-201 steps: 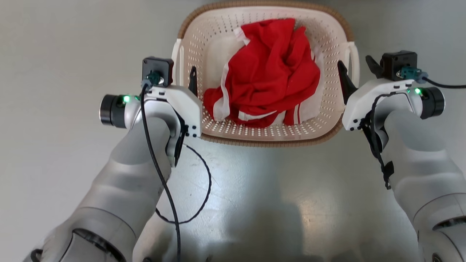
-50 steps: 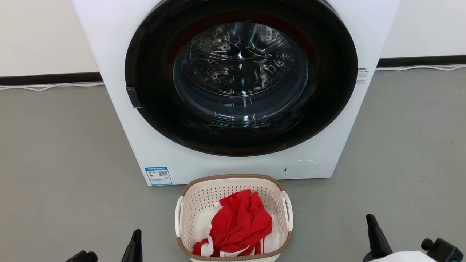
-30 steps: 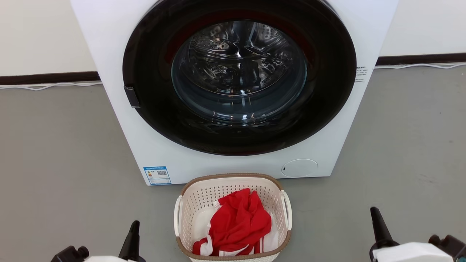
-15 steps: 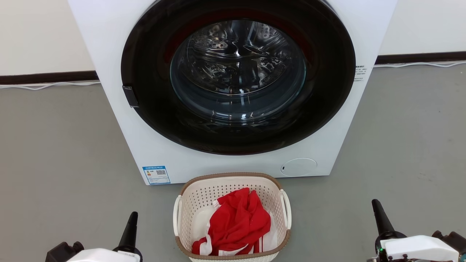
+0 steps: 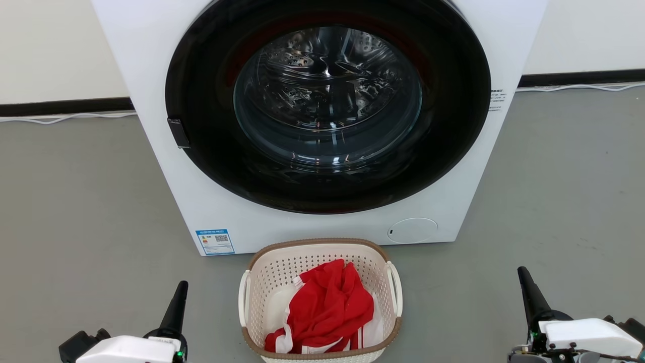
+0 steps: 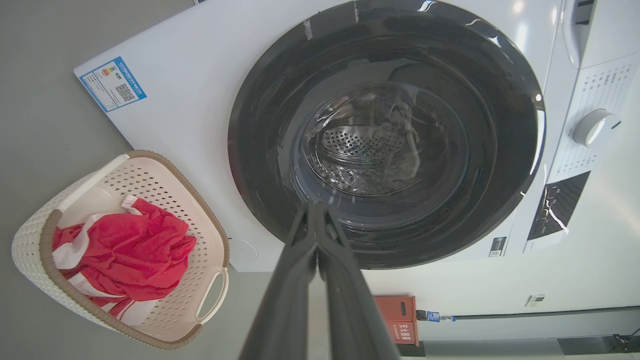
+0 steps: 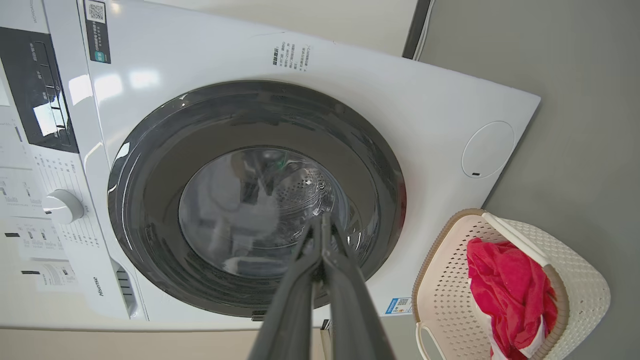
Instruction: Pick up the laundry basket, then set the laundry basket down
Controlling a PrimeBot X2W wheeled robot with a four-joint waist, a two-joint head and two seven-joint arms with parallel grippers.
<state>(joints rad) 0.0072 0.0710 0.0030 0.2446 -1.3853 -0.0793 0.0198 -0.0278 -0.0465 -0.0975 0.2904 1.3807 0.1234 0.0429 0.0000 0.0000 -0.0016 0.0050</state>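
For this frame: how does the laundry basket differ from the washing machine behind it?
The laundry basket is far smaller than the washing machine. The basket is cream and perforated, with a brown rim; the machine is smooth white with a black door ring. The basket is open-topped and holds a red-and-white garment; the machine's glass door looks shut, with no clothes visible in its drum. Both stand on the grey floor.

Clearances around the laundry basket (image 5: 322,244) on the grey floor (image 5: 75,212).
Bare floor lies open on both sides of the basket, between it and the left gripper (image 5: 181,288) and the right gripper (image 5: 524,277); the washing machine (image 5: 151,75) stands just behind the far rim and blocks that side; its round glass door (image 5: 327,101) is closed; a red garment (image 5: 327,307) takes up much of the basket's inside.
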